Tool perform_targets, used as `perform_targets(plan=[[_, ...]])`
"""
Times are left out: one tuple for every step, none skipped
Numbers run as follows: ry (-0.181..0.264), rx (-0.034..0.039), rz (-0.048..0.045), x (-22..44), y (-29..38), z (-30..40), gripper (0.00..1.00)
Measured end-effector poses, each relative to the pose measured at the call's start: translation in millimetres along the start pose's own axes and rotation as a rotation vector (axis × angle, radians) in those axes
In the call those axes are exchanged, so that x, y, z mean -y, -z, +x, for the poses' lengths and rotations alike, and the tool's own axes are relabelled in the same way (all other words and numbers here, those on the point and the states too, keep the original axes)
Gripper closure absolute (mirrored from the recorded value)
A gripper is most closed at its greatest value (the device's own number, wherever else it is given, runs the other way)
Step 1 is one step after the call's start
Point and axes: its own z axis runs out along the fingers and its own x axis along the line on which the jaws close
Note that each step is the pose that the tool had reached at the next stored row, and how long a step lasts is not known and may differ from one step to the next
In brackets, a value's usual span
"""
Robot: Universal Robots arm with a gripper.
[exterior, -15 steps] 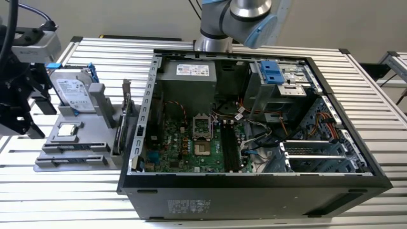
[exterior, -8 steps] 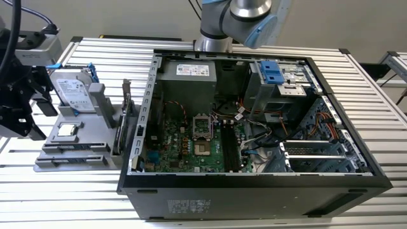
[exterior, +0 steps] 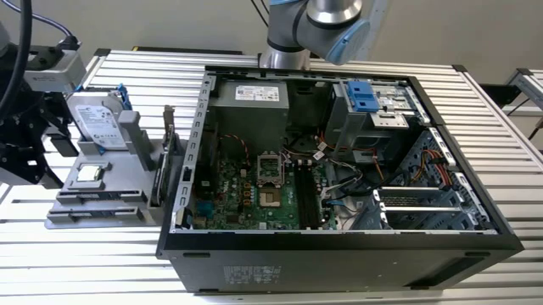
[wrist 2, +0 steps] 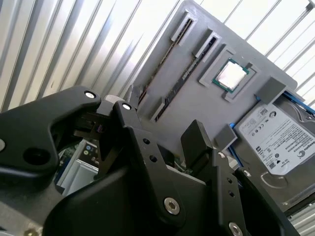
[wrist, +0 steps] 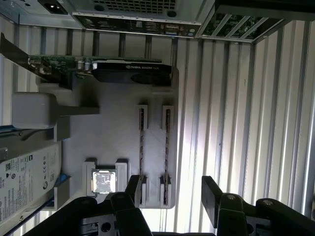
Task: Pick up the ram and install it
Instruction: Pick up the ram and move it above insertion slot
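So the gripper [wrist: 171,186] is wide open with nothing in it, hanging over the near end of the grey holder [wrist: 113,128] that sits on the slatted metal table [wrist: 275,123]. In the first wrist view the two black fingers [wrist: 211,192] are well apart. One of them sits roughly over the end of one slot, and the other is out past the holder's edge, over bare table.

The ram [wrist: 166,147] is parked edge-on in the slot that falls between the fingers, just a thin dark strip running along the holder. The slot just beside it looks like it has a second stick [wrist: 141,147] in it too, though edge-on like that I can't swear to it. Nothing is touching either one, as far as I can see.

Going outward on the same holder, there's a processor chip [wrist: 103,181] in its own little pocket near the slots. A hard drive [wrist: 27,182] is propped up beyond that, and a graphics card [wrist: 123,71] stands upright along the far edge.

In the exterior view the holder is at that view's left, right next to the open computer case [exterior: 339,254], with the arm [exterior: 309,25] rising behind the case.
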Motion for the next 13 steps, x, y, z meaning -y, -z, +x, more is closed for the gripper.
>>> perform_targets(plan=[[0.0, 0.0001, 0.0001, 0.0, -0.5, 0.0, 0.0], [0.0, 0.0, 0.0001, 0.0, -1.0, 0.0, 0.0], [0.0, 0.0, 0.0, 0.0, -1.6, 0.0, 0.0], [0.0, 0.0, 0.0, 0.1, -2.3, 0.0, 0.0], [0.0, 0.0, 0.0, 0.1, -2.8, 0.1, 0.0], [0.0, 0.0001, 0.0002, 0.1, -3.2, 0.1, 0.0], [0.0, 0.0001, 0.0002, 0.0, -3.4, 0.1, 0.0], [0.0, 0.0001, 0.0002, 0.0, -3.7, 0.1, 0.0], [0.0, 0.0, 0.0, 0.0, -4.0, 0.1, 0.0], [0.0, 0.0, 0.0001, 0.0, -4.2, 0.1, 0.0], [0.0, 0.0001, 0.0001, 0.0, -4.2, 0.1, 0.0], [0.0, 0.0001, 0.0001, 0.0, -4.2, 0.1, 0.0], [0.0, 0.0, 0.0001, 0.0, -4.2, 0.1, 0.0]])
